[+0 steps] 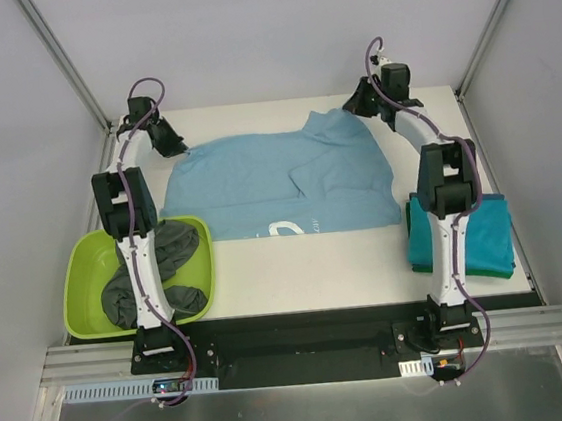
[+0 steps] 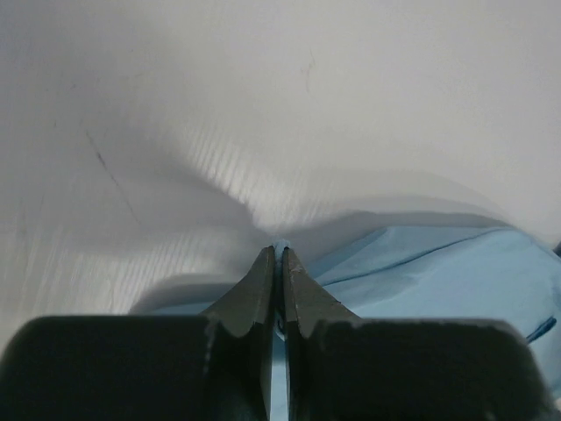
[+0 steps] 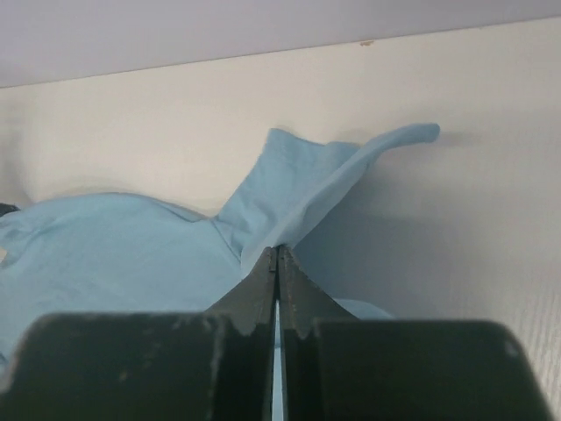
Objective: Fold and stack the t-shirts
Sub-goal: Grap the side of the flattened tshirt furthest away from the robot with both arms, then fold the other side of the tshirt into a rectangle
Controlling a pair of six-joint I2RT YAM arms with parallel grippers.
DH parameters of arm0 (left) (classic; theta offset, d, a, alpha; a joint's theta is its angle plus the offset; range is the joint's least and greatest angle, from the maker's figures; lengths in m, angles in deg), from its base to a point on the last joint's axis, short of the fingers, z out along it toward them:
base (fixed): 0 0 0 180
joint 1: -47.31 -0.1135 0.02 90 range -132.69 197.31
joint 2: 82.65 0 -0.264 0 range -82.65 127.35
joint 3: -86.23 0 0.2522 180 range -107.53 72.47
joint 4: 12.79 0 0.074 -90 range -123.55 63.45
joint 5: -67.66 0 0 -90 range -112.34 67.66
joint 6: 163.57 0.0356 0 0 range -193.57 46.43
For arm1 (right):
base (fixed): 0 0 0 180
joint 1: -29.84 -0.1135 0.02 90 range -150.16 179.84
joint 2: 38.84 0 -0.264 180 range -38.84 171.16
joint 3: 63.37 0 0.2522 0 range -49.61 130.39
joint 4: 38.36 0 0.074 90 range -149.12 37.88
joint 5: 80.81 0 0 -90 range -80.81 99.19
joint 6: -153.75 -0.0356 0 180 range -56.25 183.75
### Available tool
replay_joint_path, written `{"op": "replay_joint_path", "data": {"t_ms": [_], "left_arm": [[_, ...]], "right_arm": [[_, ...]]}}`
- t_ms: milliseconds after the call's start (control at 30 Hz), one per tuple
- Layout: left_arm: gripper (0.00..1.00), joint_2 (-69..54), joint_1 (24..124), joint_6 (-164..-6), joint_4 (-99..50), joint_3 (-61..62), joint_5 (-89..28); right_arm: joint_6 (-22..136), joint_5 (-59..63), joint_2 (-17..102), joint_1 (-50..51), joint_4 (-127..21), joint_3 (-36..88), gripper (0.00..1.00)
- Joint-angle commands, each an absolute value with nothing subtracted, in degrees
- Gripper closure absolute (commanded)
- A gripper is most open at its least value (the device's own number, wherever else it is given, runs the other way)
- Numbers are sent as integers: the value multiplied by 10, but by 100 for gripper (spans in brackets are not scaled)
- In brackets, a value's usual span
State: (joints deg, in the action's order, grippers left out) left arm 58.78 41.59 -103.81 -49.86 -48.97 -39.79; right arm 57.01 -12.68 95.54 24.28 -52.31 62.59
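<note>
— Start on the left. How is the left claw [image 2: 279, 253] set?

— Its fingers are pressed together with only a sliver of the blue shirt [image 1: 288, 185] between the tips. The rest of the shirt spreads away to that claw's right, flat on the bench [image 1: 307, 268]. Behind the claw, back toward its base, sits the green tub [image 1: 80, 287] with the grey shirts [image 1: 170, 250] heaped inside.

— So what's the worry there?

— It's a thin bite. If the claw pulls toward the near edge quickly, I'd guess the hem could slide out. That corner would then drop short and leave a crooked fold.

— And the right claw [image 3: 277, 251]?

— Also closed on the blue shirt, near a far corner of it. Just ahead of its tips the cloth stands up in a peak, and a loose flap curls off to its right.

— Trouble?

— That flap, I think. Carried over as it is, it may tuck under and bunch. And if the two claws don't travel together, the cloth between them could go taut or twist, and one grip may give.

— Anything further right?

— The teal shirt [image 1: 487, 239] lies folded behind the right claw, beside its arm. A wide swing back could nudge it toward the bench edge.
</note>
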Motion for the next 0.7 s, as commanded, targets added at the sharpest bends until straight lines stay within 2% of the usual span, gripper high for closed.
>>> {"op": "replay_joint_path", "data": {"t_ms": [0, 367, 533, 667], "left_arm": [[100, 481, 414, -986, -498, -448, -382], [100, 345, 414, -924, -477, -289, -335], [100, 318, 414, -897, -449, -225, -363], [100, 296, 414, -899, -434, -184, -343]], "right_arm": [[613, -159, 878, 240, -489, 582, 100], [663, -126, 718, 246, -433, 362, 100], [666, -136, 673, 250, -421, 300, 100], [667, -130, 629, 253, -420, 252, 100]]}}
